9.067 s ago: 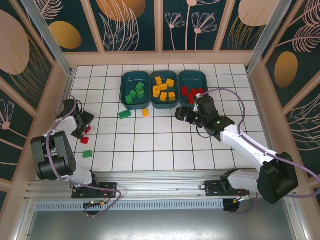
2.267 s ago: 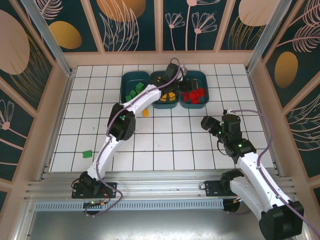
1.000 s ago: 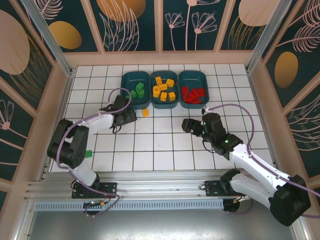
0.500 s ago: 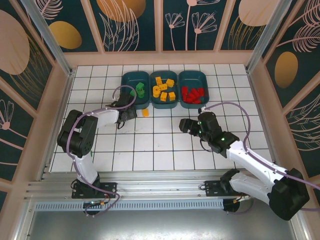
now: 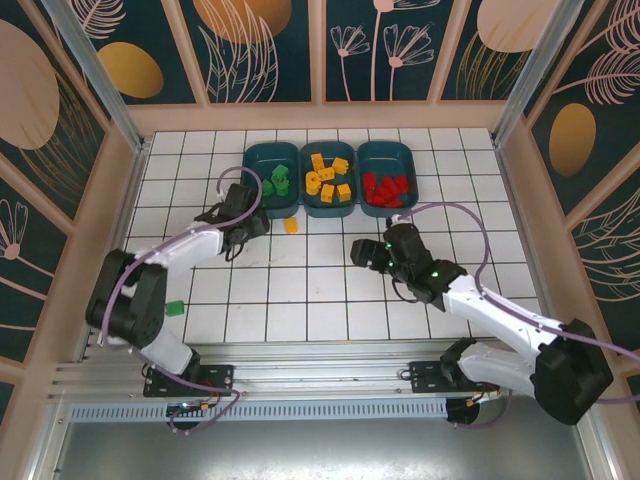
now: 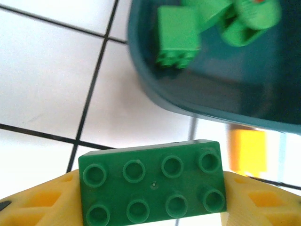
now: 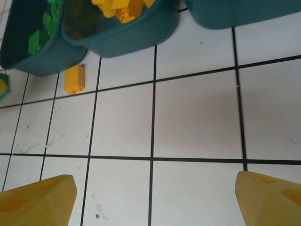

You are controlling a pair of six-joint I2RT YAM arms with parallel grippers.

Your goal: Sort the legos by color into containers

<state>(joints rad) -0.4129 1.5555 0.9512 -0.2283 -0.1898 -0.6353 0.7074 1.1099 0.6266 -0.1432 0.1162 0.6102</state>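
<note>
**Reader:** Where is the green eight-stud plastic brick (image 6: 151,188)?

**Desk:** It is just in front of the dark teal plastic bin (image 6: 188,101) that holds green pieces. The left end effector (image 5: 240,224) is clamped on its two short ends. It has left the white tiled tabletop (image 6: 42,70).

**Reader:** How is it likely to handle?

**Desk:** Light, rigid and smooth-sided. The flat end faces look like the safest hold, since a skewed pinch could let it pivot or slip.

**Reader:** And the right end effector (image 7: 153,188)?

**Desk:** Its fingers are spread wide over bare tiles and hold nothing. A small yellow-orange plastic brick (image 7: 75,79) lies loose just beside the bins.
</note>
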